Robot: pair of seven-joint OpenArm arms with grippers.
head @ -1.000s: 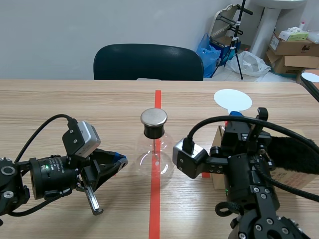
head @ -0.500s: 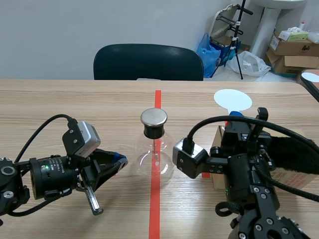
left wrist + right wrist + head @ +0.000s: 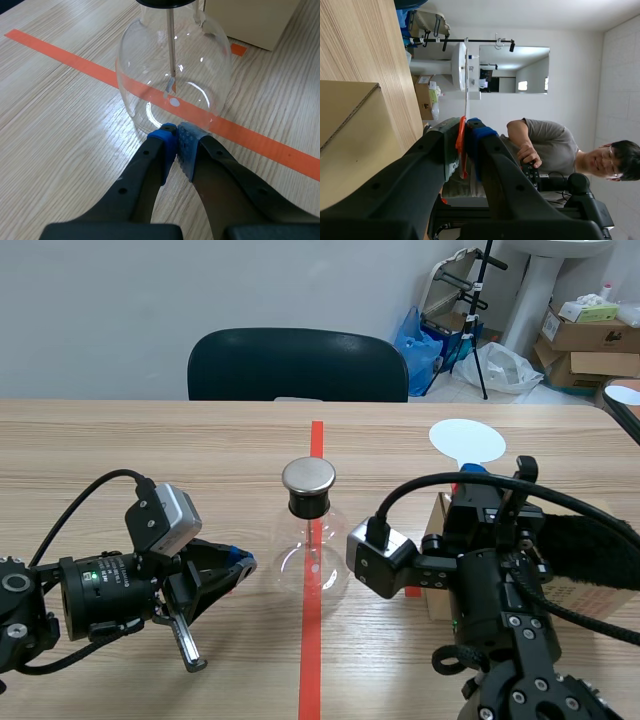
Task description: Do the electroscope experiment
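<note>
The wooden table (image 3: pixel 120 450) fills most of my scene view, with a dark chair (image 3: pixel 297 363) behind it at upper centre. A cardboard box (image 3: pixel 437 602) sits right of centre, largely hidden by my right arm. The glass electroscope flask (image 3: pixel 310 552) stands on the red tape line in the middle of the frame, with a metal cap (image 3: pixel 308 476) on top. My right gripper (image 3: pixel 465 127) is clamped on the orange handle (image 3: pixel 461 147) of a white disc paddle (image 3: pixel 467 440), whose disc sits right of centre. My left gripper (image 3: pixel 175 131) is closed on nothing, pads together right at the flask's base. I can't tell whether they touch it.
</note>
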